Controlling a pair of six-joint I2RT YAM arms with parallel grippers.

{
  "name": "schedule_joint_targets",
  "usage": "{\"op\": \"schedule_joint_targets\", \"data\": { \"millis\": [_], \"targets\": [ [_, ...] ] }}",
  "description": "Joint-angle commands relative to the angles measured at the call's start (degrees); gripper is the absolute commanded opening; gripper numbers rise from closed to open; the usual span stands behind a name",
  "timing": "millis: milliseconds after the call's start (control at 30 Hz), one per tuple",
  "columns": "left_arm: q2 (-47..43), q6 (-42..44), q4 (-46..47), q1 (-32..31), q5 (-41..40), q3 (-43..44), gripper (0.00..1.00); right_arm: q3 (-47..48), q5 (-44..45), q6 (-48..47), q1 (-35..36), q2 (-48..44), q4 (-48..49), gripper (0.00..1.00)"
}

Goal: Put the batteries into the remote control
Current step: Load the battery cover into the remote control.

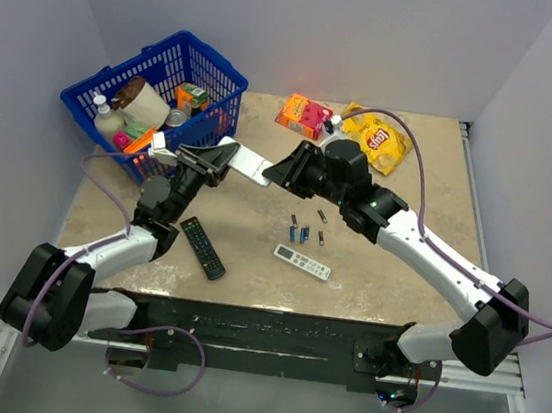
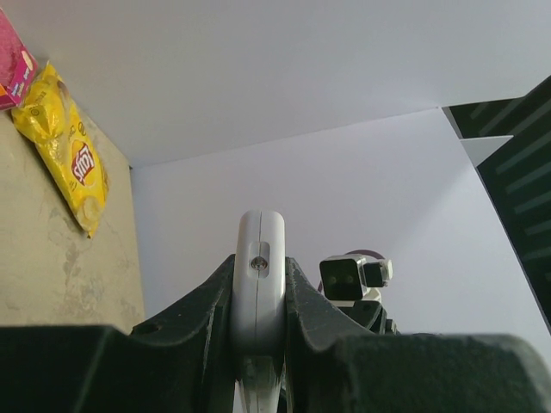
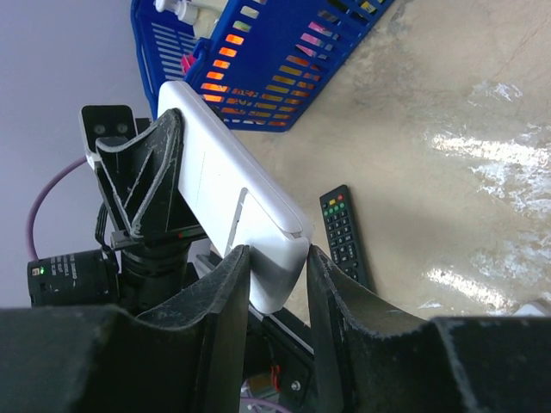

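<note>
The remote control [image 1: 251,163] is a short white body held in the air above the table's middle left, plain back showing. My left gripper [image 1: 206,163] is shut on its left end; in the left wrist view the remote control [image 2: 260,258] stands edge-on, pinched between both fingers. My right gripper [image 3: 277,267] has its two fingers against the sides of the other end of the remote control [image 3: 228,194]. Several batteries [image 1: 305,232], blue and dark, lie loose on the table below the right gripper [image 1: 278,172].
A long black remote [image 1: 202,247] and a slim white remote [image 1: 301,262] lie near the front. A blue basket [image 1: 217,73] of groceries stands back left. An orange box [image 1: 302,115] and a yellow chips bag [image 1: 377,138] lie at the back.
</note>
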Motion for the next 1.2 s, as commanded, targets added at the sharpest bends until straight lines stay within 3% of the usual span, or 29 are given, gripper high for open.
{"op": "schedule_joint_targets", "data": {
  "millis": [0, 367, 500, 800, 933, 1000, 1067, 1167],
  "targets": [
    [0.12, -1.34, 7.85, -1.07, -0.32, 3.35, 0.0, 1.11, -0.32, -0.23, -0.14, 1.33, 0.26, 0.34],
    [1.0, -0.81, 9.97, -2.03, -0.32, 3.62, 0.0, 1.46, 0.65, -0.14, -0.49, 1.51, -0.09, 0.36],
    [1.17, -1.08, 9.27, -1.95, -1.02, 2.83, 0.0, 1.81, 3.02, -1.63, -0.49, 0.01, 0.26, 0.54],
    [1.52, 0.51, 4.96, -1.25, 0.55, 2.21, 0.0, 7.78, 6.71, -11.11, -0.49, -3.41, -5.79, 0.8],
    [1.08, 0.33, 2.33, -0.28, 2.31, 2.39, 0.0, 12.69, 5.76, -24.34, -1.01, -4.73, -8.26, 0.86],
    [0.56, 0.33, -0.31, 0.42, 4.15, 2.83, 0.0, 13.85, 1.55, -30.61, -1.19, -5.52, -8.79, 0.89],
    [0.29, 0.59, -2.24, 0.86, 5.47, 3.44, 0.0, 13.85, -7.9, -43.25, -1.37, -6.92, -8.7, 0.91],
    [-0.06, 1.47, -6.09, 1.74, 9.25, 5.2, 0.0, 13.59, -14.88, -58.37, -1.28, -8.16, -11.5, 0.95]
  ]
}}
